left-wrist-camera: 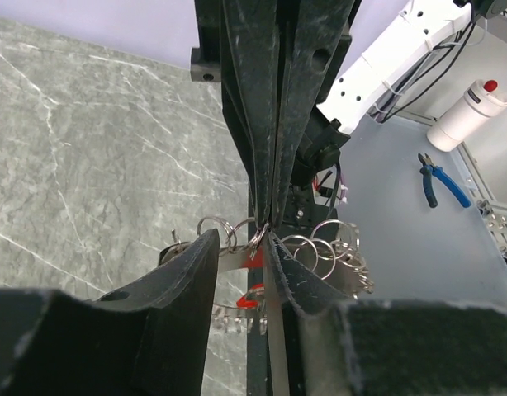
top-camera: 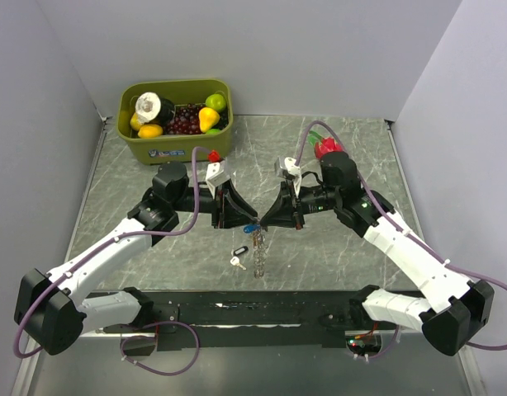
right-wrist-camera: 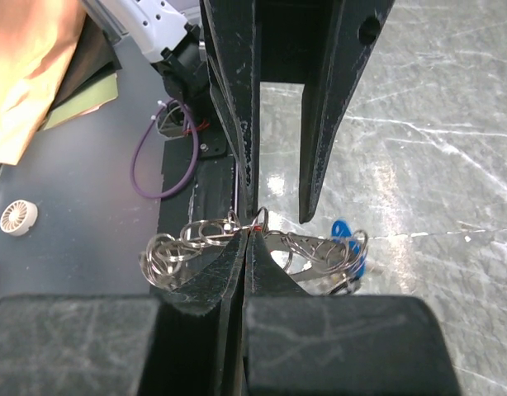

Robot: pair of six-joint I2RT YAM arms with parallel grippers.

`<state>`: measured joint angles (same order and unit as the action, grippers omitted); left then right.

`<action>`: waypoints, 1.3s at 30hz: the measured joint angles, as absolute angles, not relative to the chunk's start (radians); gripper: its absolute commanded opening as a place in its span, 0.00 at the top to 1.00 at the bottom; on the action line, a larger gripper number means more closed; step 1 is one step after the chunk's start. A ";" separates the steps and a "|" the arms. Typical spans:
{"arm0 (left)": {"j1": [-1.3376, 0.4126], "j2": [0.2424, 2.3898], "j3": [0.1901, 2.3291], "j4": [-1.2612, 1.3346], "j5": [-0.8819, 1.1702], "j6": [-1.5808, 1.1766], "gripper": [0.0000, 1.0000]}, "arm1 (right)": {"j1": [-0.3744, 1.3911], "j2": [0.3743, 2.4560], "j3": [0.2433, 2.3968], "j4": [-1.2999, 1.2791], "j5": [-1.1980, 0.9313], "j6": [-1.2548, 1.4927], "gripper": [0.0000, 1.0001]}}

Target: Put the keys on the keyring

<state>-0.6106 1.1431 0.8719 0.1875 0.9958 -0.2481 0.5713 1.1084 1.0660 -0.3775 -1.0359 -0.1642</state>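
My right pincer [right-wrist-camera: 248, 238] is clamped on the keyring [right-wrist-camera: 206, 232], held above the worktop [top-camera: 361, 148]. My left pincer [left-wrist-camera: 241, 241] stands parted beside it, a red key [left-wrist-camera: 255, 254] at its tips. A blue key [top-camera: 251, 228] seems hung already. Two keys [top-camera: 239, 252] lie on the worktop below, so I judge that most of the job remains.

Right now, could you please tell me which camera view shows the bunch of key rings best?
The right wrist view: the key rings spread close up, to both sides, mostly unhidden. The left wrist view shows them close too, but partly blocked. The top view shows only a small chain dangling.
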 measured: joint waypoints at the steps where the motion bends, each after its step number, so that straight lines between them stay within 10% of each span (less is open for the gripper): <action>1: -0.612 1.143 0.872 0.184 0.996 -0.248 0.64 | 0.571 1.105 1.066 -0.374 -1.034 -0.162 1.00; 11: -0.617 1.143 0.872 0.167 0.995 -0.249 0.70 | 0.571 1.089 1.066 -0.352 -1.031 -0.147 1.00; 20: -0.625 1.144 0.872 0.175 0.994 -0.253 0.99 | 0.567 1.089 1.066 -0.351 -1.011 -0.133 1.00; 22: -0.625 1.144 0.872 0.172 0.986 -0.252 0.99 | 0.566 1.089 1.066 -0.352 -0.992 -0.126 0.81; 23: -0.625 1.144 0.872 0.170 0.978 -0.252 0.99 | 0.566 1.087 1.066 -0.352 -0.971 -0.121 0.48; 26: -0.625 1.144 0.872 0.150 0.943 -0.249 0.99 | 0.566 1.076 1.066 -0.348 -0.896 -0.102 0.10; 39: -0.629 1.134 0.872 0.121 0.835 -0.247 0.99 | 0.499 0.903 1.013 -0.202 -0.658 -0.016 0.00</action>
